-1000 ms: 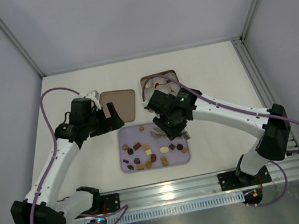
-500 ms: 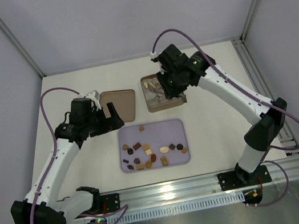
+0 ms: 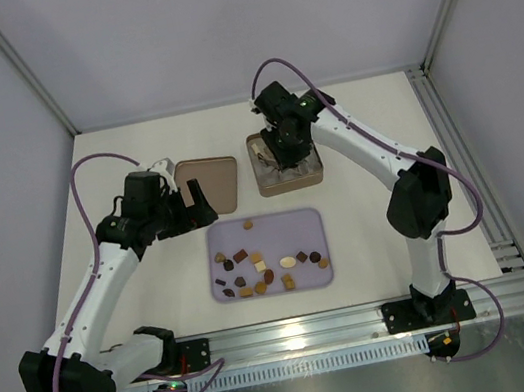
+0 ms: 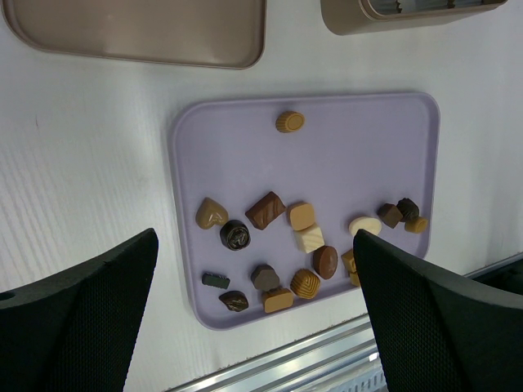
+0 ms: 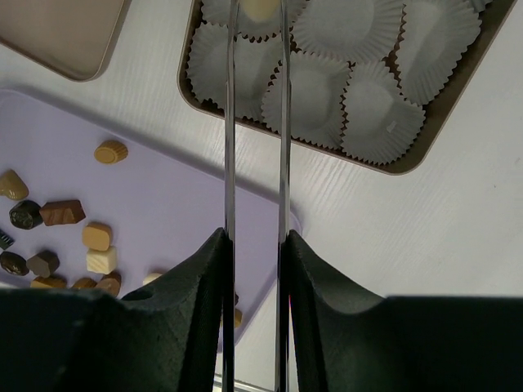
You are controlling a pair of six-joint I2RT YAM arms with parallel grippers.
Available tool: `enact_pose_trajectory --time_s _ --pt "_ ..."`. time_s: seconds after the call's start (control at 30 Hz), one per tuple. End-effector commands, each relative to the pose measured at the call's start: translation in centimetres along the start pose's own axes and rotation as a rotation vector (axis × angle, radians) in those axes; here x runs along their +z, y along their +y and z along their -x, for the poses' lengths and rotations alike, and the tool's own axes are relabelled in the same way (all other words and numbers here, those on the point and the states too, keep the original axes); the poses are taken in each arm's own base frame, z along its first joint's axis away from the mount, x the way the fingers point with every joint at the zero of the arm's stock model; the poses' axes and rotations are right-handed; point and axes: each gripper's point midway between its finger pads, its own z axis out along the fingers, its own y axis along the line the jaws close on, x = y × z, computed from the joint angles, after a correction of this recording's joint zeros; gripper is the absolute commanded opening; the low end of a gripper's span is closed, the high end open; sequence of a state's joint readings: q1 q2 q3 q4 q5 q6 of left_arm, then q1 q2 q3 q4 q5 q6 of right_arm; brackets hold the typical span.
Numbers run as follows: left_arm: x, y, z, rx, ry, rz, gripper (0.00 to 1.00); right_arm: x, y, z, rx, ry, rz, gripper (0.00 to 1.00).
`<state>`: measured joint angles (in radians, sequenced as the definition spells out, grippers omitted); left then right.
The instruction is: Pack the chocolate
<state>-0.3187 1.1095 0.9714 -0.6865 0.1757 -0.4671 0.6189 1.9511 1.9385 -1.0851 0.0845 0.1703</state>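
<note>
Several pieces of chocolate (image 3: 259, 267) in dark brown, caramel and cream lie on a lilac tray (image 3: 218, 236). The same chocolate (image 4: 265, 210) fills the left wrist view. My left gripper (image 3: 187, 204) hovers above the tray's back left corner, open and empty; from the wrist, that gripper (image 4: 255, 245) has its fingers wide apart. My right gripper (image 3: 284, 146) is over the gold-brown tin (image 3: 290, 181), shut on thin metal tongs (image 5: 230, 122). The tong tips pinch a cream chocolate piece (image 5: 260, 8) above a white paper cup (image 5: 315, 90) in the tin (image 5: 433, 135).
The tin's lid (image 3: 209, 185) lies upside down left of the tin, behind the tray. An aluminium rail (image 3: 296, 330) runs along the near table edge. Frame posts and white walls enclose the back and sides.
My right arm swung from over the tray's back edge to above the tin, taking the tongs with it. The left arm has stayed put.
</note>
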Motion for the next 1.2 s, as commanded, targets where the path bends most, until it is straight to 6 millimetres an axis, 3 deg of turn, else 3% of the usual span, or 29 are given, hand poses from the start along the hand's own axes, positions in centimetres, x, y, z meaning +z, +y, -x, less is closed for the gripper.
enact_pose_trajectory --time_s 0.0,0.47,0.77,1.0,1.17 --pt "-0.6 -0.3 0.4 0.015 -0.028 -0.013 1.0 -1.2 0.1 2.5 -0.005 -0.088 0.007 0.35" --pt "-0.5 -0.2 0.3 0.013 -0.024 -0.01 1.0 1.2 -0.5 2.0 -0.011 -0.05 -0.031 0.39" --pt "-0.5 -0.1 0.3 0.013 -0.025 -0.005 1.0 1.3 -0.7 2.2 -0.009 -0.057 -0.039 0.45" --pt "-0.4 -0.1 0.3 0.012 -0.022 -0.005 1.0 -1.1 -1.0 3.1 -0.004 -0.099 -0.043 0.45" --pt "-0.5 -0.2 0.3 0.014 -0.025 -0.008 1.0 -5.7 -1.3 3.1 0.004 -0.171 -0.026 0.45"
